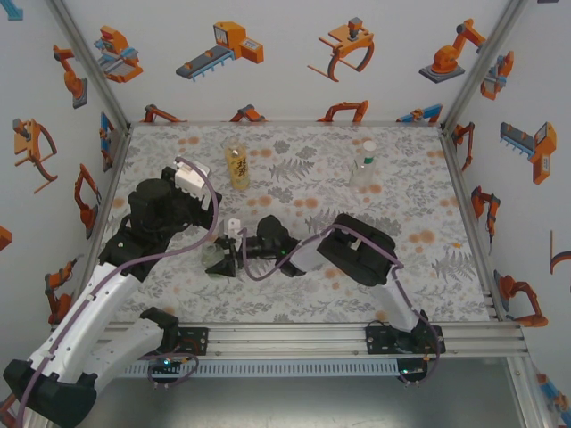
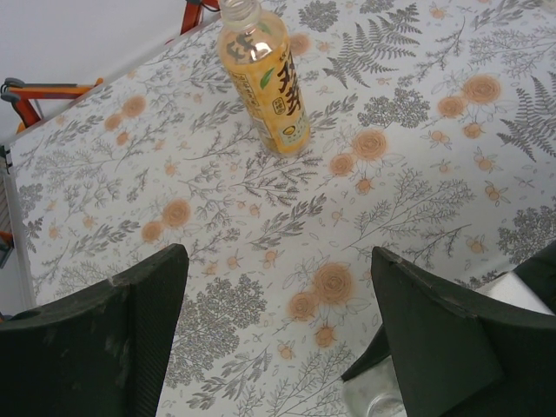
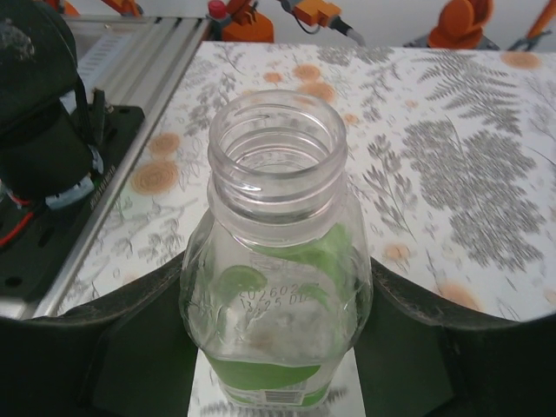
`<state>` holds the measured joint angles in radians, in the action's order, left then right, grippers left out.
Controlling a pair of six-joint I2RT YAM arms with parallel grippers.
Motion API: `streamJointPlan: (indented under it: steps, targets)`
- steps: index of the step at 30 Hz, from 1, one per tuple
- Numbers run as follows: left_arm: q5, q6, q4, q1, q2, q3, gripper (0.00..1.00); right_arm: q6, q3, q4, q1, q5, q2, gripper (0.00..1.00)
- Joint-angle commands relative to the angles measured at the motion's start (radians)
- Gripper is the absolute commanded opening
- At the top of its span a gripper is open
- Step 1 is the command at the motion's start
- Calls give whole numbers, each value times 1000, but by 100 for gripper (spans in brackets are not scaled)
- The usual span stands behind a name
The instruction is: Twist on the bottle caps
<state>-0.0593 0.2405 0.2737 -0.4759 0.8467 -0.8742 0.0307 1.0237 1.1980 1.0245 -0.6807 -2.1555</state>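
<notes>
Within right tool point(image 3: 278, 300), squat bottle point(image 3: 276, 252) upright, mouth up

Top looks down from behind — wrist views close, perhaps sharing bottle point(image 3: 278, 261)

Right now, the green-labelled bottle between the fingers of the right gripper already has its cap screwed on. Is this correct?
Not quite. The green-labelled bottle does sit between the fingers of the right gripper, but it has no cap on. The right wrist view shows its mouth open and the threads bare.
</notes>
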Motion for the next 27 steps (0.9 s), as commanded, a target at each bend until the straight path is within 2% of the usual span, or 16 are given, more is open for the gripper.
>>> streamJointPlan:
  steps: [1,7,12,22,27]
  targets:
    - [16,-8,-9,10,2,-2,79,-24,-67,1,-29,24,76,51]
    - [36,-13,-13,19,4,-2,79,54,-178,3,-98,-12,187,44]
    - [59,-20,-16,27,5,-2,79,83,-255,2,-156,-13,291,42]
    - [141,-27,-36,38,-9,4,80,153,-325,-1,-295,1,469,37]
    - [201,-31,-38,41,-14,1,80,154,-333,-59,-342,32,542,34]
